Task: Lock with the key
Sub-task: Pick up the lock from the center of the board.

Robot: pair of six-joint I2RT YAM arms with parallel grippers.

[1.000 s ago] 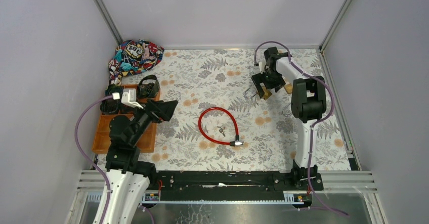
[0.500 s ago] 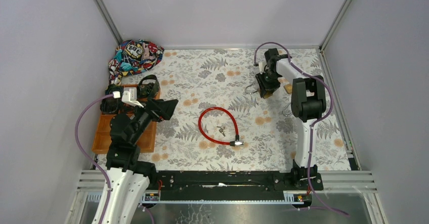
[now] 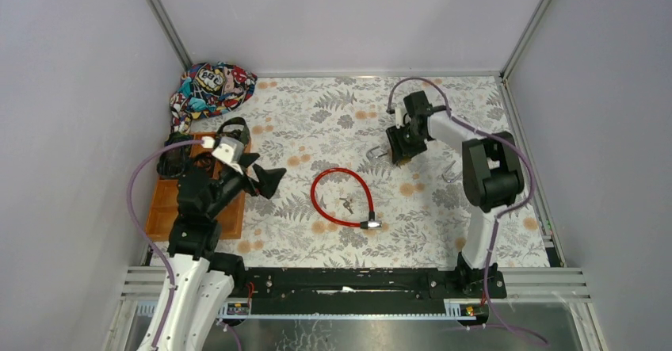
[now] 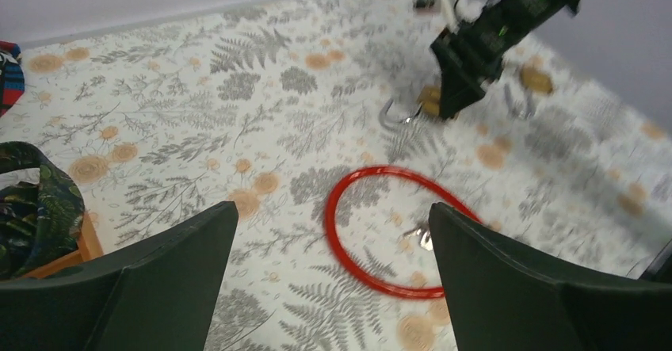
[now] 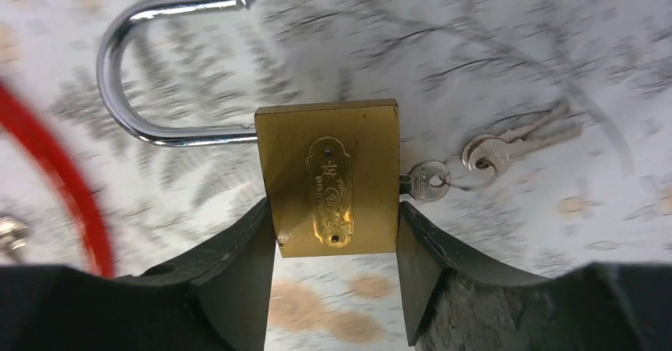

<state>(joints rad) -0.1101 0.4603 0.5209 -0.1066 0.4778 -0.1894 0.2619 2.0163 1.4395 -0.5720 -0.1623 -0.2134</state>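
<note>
Gripping padlock [image 5: 329,177] by brass body edges, right gripper [image 5: 333,224] partly closed on it, far right of cable [image 3: 341,199]. Shackle [image 5: 150,74] open; key [image 5: 428,178] in keyhole. Lock looks heavy, rigid, slick: hold body, not shackle. Left gripper [image 4: 331,212] wide open, empty.

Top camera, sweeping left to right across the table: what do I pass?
Wooden tray → left claw, open → red cable lock → right claw, shut on the brass padlock.
</note>
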